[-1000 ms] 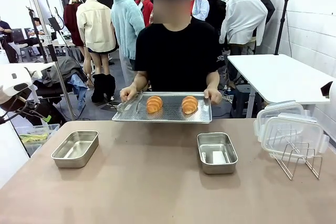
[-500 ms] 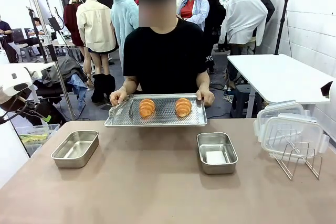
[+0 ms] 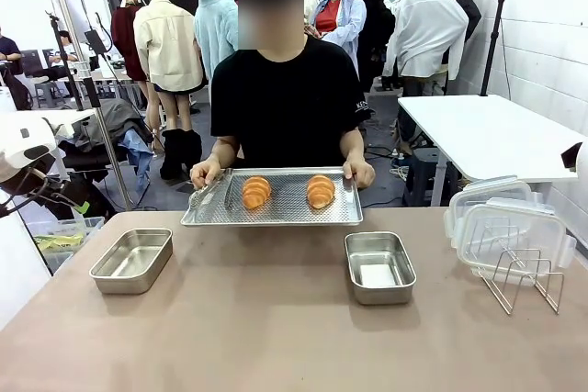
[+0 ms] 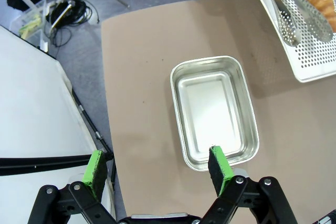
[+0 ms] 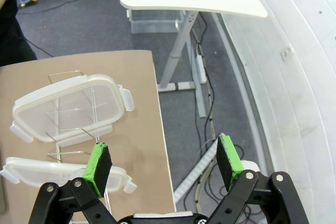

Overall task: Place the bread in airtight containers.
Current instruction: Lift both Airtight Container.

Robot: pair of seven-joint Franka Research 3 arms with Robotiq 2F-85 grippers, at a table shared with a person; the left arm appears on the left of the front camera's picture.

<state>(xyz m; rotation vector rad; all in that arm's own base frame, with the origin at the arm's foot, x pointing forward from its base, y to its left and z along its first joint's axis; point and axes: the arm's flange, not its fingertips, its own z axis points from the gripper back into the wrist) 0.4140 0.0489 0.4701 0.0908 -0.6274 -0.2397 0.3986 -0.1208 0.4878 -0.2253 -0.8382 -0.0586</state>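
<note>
Two grippers sit nearest you, both with jaws spread wide and nothing between them. The left gripper (image 4: 157, 162) hangs above the brown table (image 3: 276, 337) with the left pan (image 4: 215, 111) just beyond its pads. The right gripper (image 5: 164, 160) hangs over the table's side edge, where the brown top gives way to grey floor (image 5: 79, 24). Your work surface is a plain, matte brown top. On it you have two steel pans, both empty and well apart: the left pan toward the left side and the right pan (image 3: 379, 267) a little right of the middle. At the right edge you have two clear lids (image 3: 510, 227) with white rims, propped one behind the other on one wire rack (image 3: 525, 286). Farther on, at the table's far edge, a person holds one perforated tray (image 3: 276, 219), with one hand (image 3: 204, 172) at one short end and the other hand (image 3: 360, 172) at the opposite end; you cannot tell whether the tray rests on the table. On it lie two pieces of bread, side by side and not touching, a ridged roll (image 3: 256, 192) and a second golden piece (image 3: 320, 191), and one pair of tongs (image 4: 281, 9) lies beside the roll. To the right of the person you have one white table (image 3: 487, 130) standing against a white brick wall (image 3: 542, 34).
</note>
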